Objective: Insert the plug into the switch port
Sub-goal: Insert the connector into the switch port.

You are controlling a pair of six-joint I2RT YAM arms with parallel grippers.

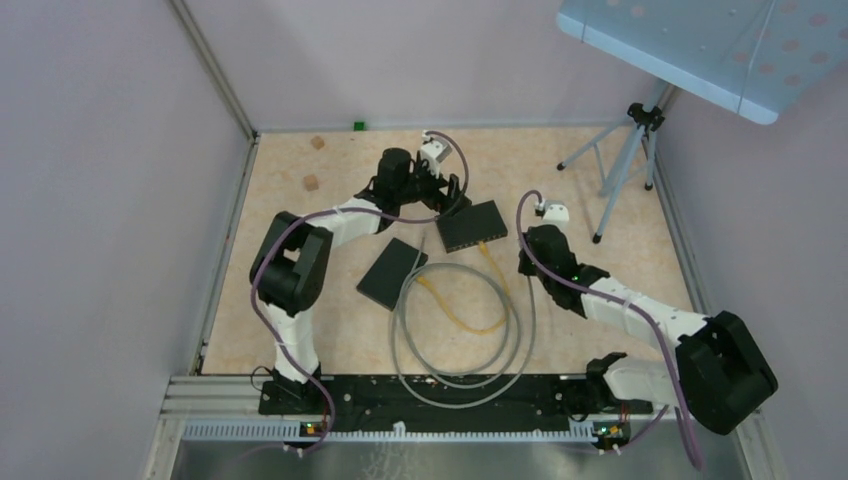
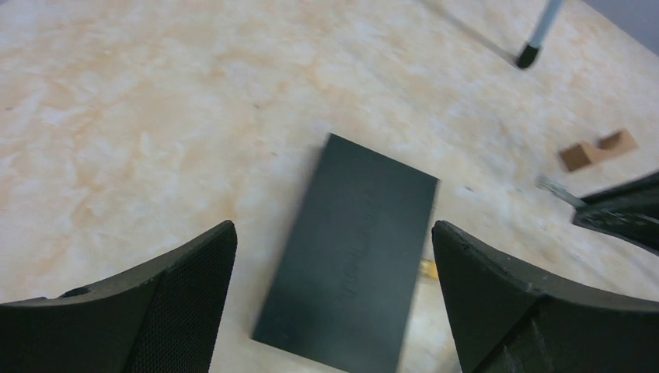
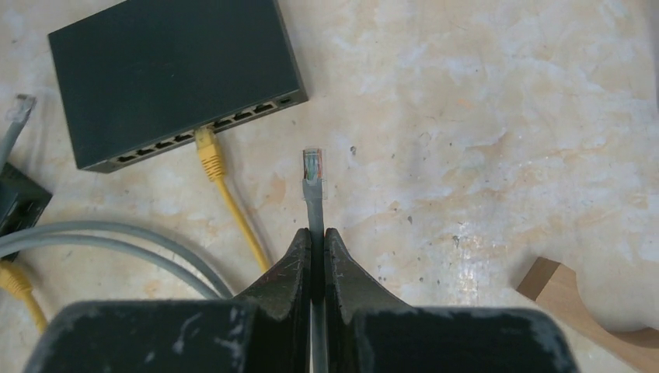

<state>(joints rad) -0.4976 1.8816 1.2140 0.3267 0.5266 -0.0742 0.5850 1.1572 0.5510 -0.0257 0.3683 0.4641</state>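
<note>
Seeing it only by right wrist: my right gripper (image 3: 317,237) clamps the grey cable (image 3: 314,203), plug (image 3: 312,165) near the switch (image 3: 167,74) port edge, tabletop (image 3: 466,116) between; left gripper (image 2: 334,233) released.

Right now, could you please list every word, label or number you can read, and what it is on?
None is readable.
Switch: faint lettering along its top, too blurred to read; nothing legible by its ports in the right wrist view.
Second black box: no marking visible.
</note>
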